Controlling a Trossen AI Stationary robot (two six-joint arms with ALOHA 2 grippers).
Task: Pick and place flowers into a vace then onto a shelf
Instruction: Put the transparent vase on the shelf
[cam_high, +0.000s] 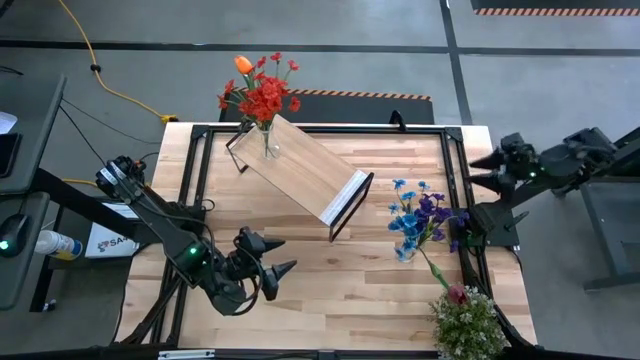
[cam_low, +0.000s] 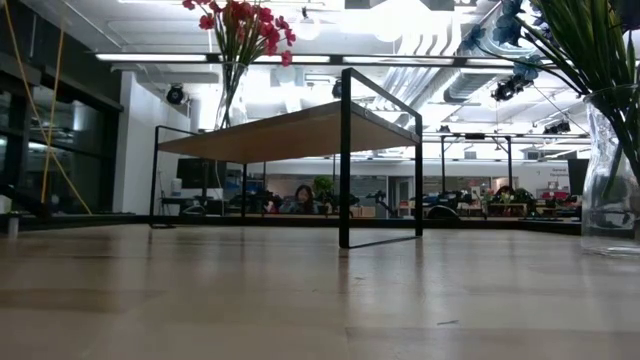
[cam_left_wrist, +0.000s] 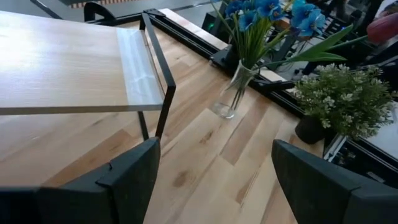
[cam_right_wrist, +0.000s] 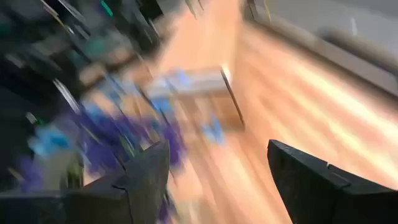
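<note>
The shelf (cam_high: 300, 170) stands slantwise at the table's middle, on its black legs (cam_low: 345, 160). On its far left corner stands a glass vase (cam_high: 268, 140) with red sprays and an orange tulip (cam_high: 262, 95). A second glass vase (cam_left_wrist: 233, 93) with blue and purple flowers (cam_high: 420, 215) stands on the table at the right. A dark pink rose (cam_high: 457, 293) leans out of it toward the near right corner. My left gripper (cam_high: 288, 255) is open above the table's near left part and points toward that vase. My right gripper (cam_high: 476, 171) is open, at the table's right edge.
A bushy green plant (cam_high: 468, 325) in a dark pot stands at the near right corner, close to the rose. Black frame rails (cam_high: 195, 180) run along the table's sides. Bare wood (cam_high: 350, 280) lies between my left gripper and the blue flowers.
</note>
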